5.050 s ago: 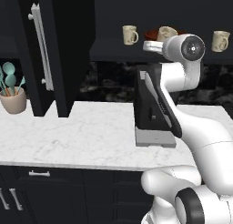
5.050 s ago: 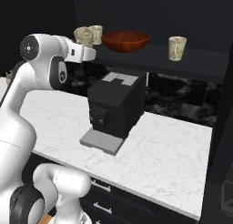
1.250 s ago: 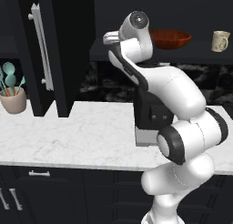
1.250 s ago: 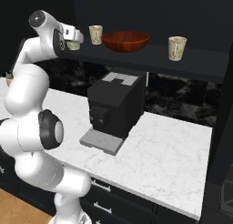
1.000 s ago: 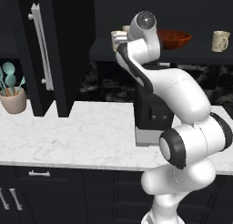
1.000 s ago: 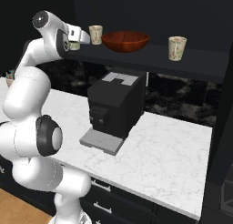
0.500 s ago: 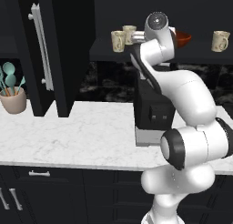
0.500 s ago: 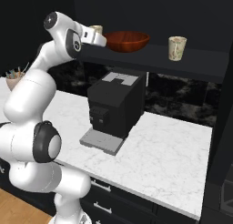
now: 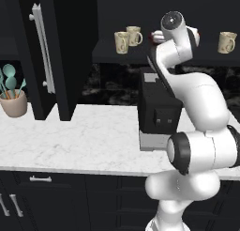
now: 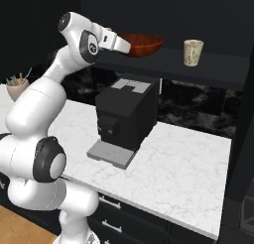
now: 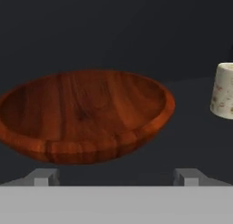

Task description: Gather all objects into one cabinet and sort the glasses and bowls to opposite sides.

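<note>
Across the hand view's centre sat the bowl (image 11: 86,116) on the shelf (image 11: 195,141), a mug (image 11: 224,90) at right. End effector (image 11: 116,176) stood wide, empty; a misjudged reach could shove the bowl.

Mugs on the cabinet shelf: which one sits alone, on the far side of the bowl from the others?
The right-hand mug, alone past the bowl at the shelf's right end. The other two mugs stand side by side at the left.

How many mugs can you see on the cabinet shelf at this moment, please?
3. Two mugs stand together at the shelf's left end, the front mug and the rear mug; the third mug stands alone at the right, past the bowl.
</note>
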You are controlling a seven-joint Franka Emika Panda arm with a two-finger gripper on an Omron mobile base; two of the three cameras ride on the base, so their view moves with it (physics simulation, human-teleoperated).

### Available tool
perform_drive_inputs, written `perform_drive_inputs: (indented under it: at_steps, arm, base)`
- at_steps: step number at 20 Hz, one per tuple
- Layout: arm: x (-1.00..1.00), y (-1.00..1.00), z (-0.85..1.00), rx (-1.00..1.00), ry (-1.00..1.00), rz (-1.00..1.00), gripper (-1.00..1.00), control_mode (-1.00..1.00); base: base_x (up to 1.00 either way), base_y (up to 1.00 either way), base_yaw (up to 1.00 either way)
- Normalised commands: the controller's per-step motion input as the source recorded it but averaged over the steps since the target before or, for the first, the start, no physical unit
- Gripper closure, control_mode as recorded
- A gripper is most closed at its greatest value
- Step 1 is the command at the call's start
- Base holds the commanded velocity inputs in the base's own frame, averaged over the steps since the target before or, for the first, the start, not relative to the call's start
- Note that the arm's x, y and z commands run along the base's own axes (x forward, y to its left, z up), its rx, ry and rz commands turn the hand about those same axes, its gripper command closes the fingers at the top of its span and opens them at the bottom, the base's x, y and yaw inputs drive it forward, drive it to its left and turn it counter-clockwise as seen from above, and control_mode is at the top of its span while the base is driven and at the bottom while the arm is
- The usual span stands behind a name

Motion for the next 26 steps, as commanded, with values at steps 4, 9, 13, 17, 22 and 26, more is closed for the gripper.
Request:
perform_drive_inputs:
  at_steps: [4,9,13,17,22,26]
  arm:
    - [-0.13,-0.66,0.01,0.00,0.00,-0.18,-1.00,-1.00]
    - [-0.07,-0.70,0.00,0.00,0.00,-0.11,-1.00,-1.00]
    - [-0.10,-0.79,0.00,0.00,-0.01,-0.03,-1.00,-1.00]
    - [-0.23,-0.70,0.04,0.00,-0.04,-0.01,-1.00,-1.00]
    - [-0.13,-0.23,0.02,0.00,-0.04,0.00,-1.00,-1.00]
    - [-0.04,0.00,0.00,0.00,0.00,0.00,-1.00,-1.00]
  base:
    - [0.00,0.00,0.00]
    - [0.00,0.00,0.00]
    - [0.00,0.00,0.00]
    - [0.00,0.00,0.00]
    - [0.00,0.00,0.00]
    - [0.00,0.00,0.00]
